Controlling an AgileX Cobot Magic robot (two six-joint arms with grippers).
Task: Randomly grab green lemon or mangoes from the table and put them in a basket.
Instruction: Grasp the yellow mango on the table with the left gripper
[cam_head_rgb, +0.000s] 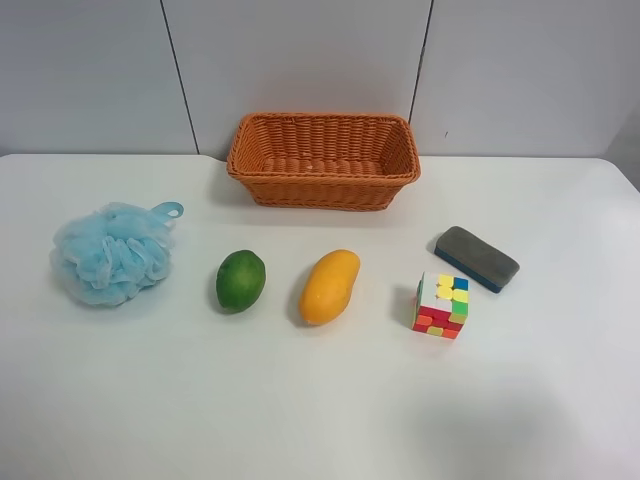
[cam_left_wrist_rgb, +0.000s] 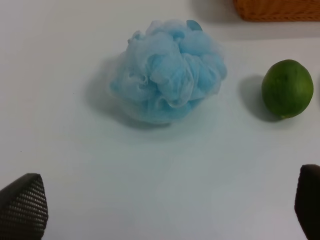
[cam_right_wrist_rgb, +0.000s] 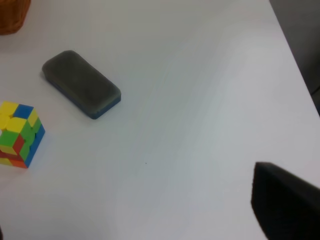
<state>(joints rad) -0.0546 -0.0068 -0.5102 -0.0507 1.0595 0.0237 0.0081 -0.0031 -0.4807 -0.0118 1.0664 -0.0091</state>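
Glossy green lemon (cam_head_rgb: 241, 280) and tapered yellow-orange mango (cam_head_rgb: 329, 287) wait on the white counter (cam_head_rgb: 300, 420), laid in easy reach before the far orange wicker basket (cam_head_rgb: 320, 190); left pincer (cam_left_wrist_rgb: 165, 200) and right pincer (cam_right_wrist_rgb: 150, 215) hover released, empty.

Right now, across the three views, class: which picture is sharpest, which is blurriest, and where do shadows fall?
Exterior high view: sharpest, evenly lit, soft shadows just left of the green lemon and mango. Right wrist view: blurriest, the eraser and cube look fuzzy. Left wrist view: slightly soft, faint shadow beside the bath puff.
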